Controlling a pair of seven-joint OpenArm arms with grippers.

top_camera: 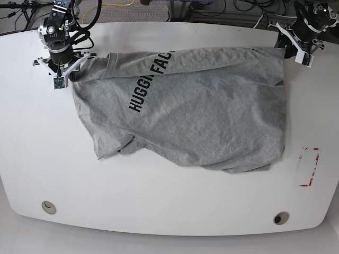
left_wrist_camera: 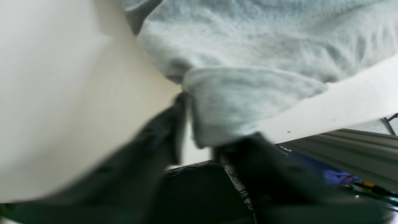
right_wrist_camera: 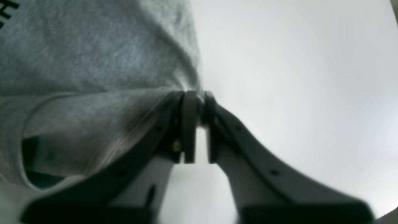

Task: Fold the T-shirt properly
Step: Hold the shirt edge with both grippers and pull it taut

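Note:
A grey T-shirt point(top_camera: 201, 111) with black lettering lies spread and wrinkled across the white table point(top_camera: 159, 201), its lower edge bunched. My right gripper point(top_camera: 68, 74) sits at the shirt's far left corner. In the right wrist view its jaws point(right_wrist_camera: 199, 93) stand a narrow gap apart, with the T-shirt point(right_wrist_camera: 93, 62) edge meeting the tips. My left gripper point(top_camera: 288, 50) is at the far right corner. There, blurred jaws point(left_wrist_camera: 214, 124) stand apart around a loose fold of the T-shirt point(left_wrist_camera: 248, 93).
A red outlined mark point(top_camera: 309, 166) is on the table near the right edge. Two round holes point(top_camera: 48, 206) point(top_camera: 280, 217) sit near the front edge. Cables lie beyond the far edge. The table's edge point(left_wrist_camera: 311, 132) runs just beside the left gripper.

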